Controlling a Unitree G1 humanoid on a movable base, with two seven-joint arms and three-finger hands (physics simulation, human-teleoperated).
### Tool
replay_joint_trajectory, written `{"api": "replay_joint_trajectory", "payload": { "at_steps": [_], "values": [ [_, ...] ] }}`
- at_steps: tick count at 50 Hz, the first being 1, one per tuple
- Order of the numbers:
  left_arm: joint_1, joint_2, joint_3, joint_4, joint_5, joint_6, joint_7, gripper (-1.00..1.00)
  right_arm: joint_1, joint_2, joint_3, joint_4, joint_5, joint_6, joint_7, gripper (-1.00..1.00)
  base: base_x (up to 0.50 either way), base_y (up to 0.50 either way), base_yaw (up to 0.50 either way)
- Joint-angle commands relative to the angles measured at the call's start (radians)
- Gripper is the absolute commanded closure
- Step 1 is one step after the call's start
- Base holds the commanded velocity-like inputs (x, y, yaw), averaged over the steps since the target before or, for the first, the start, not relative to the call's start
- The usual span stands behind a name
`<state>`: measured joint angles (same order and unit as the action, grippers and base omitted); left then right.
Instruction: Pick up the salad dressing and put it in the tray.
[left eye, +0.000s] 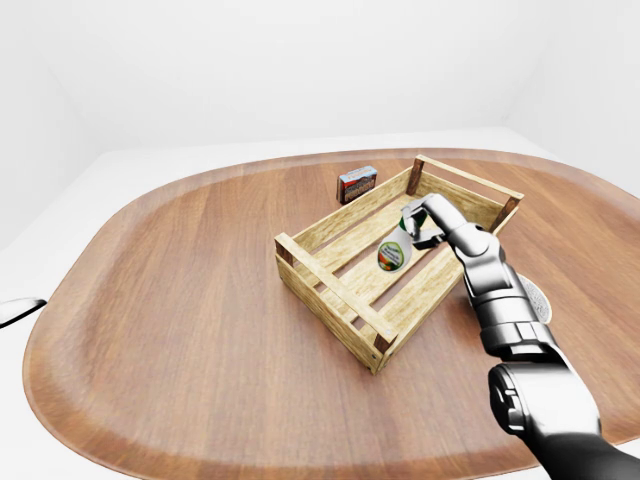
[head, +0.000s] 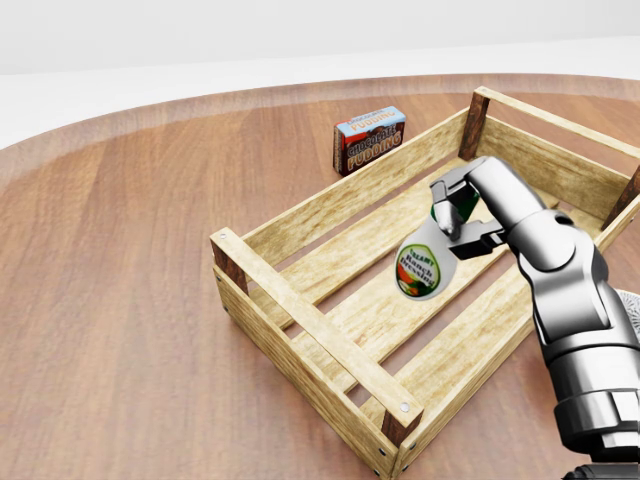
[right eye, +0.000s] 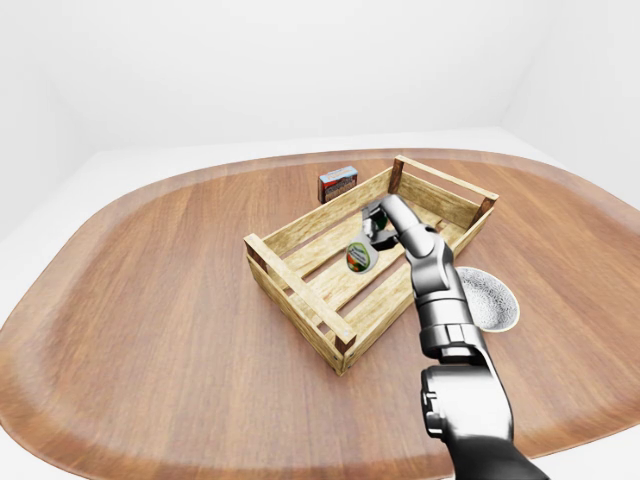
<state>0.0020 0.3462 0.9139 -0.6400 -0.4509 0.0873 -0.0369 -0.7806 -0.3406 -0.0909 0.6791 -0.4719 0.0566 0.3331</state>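
Note:
The salad dressing bottle (head: 419, 271) is white with a green and orange label and a dark cap. My right hand (head: 456, 222) is shut round its neck and holds it tilted inside the wooden slatted tray (head: 300, 312), just above the slats near the tray's middle. The bottle's base points toward the lower left of the head view. I cannot tell whether it touches the slats. My right arm comes in from the bottom right. My left hand does not show in any view.
A small pudding box (head: 370, 138) stands on the wooden table (left eye: 180, 300) just past the tray's upper left side. A grey round dish (right eye: 488, 298) lies to the right of the tray, beside my right forearm. A pale sliver (left eye: 18, 311) at the left edge is unidentifiable.

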Motion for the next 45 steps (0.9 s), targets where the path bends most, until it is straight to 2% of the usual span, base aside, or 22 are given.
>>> {"api": "replay_joint_trajectory", "payload": {
  "at_steps": [1,4,6,19,25,31,45],
  "values": [
    [-0.001,-0.003,-0.007,0.006,0.006,0.000,-0.001,-1.00,-0.067,-0.026,-0.008,0.240,0.006,-0.073,-0.191,1.00,0.00,0.00,0.00],
    [-0.002,-0.004,-0.014,0.005,0.010,0.000,0.000,-1.00,-0.089,-0.031,-0.001,0.325,0.003,-0.130,-0.224,1.00,0.00,0.00,0.00],
    [-0.002,-0.004,-0.013,0.006,0.011,0.000,-0.002,-1.00,-0.094,-0.031,0.007,0.351,-0.006,-0.144,-0.236,1.00,0.00,0.00,0.00],
    [-0.001,-0.011,-0.023,0.010,0.018,0.000,-0.002,-1.00,-0.131,-0.019,0.002,0.367,0.021,-0.144,-0.276,1.00,0.00,0.00,0.00],
    [-0.001,-0.008,-0.016,0.015,0.015,0.000,-0.003,-1.00,-0.148,-0.022,0.049,0.446,-0.075,-0.144,-0.380,1.00,0.00,0.00,0.00],
    [0.001,-0.008,-0.014,0.013,0.014,0.000,-0.005,-1.00,-0.163,-0.028,0.054,0.481,-0.133,-0.144,-0.450,1.00,0.00,0.00,0.00],
    [0.001,-0.011,-0.021,0.014,0.017,0.000,-0.006,-1.00,-0.141,-0.041,0.046,0.489,-0.175,-0.144,-0.461,1.00,0.00,0.00,0.00]
  ]
}}
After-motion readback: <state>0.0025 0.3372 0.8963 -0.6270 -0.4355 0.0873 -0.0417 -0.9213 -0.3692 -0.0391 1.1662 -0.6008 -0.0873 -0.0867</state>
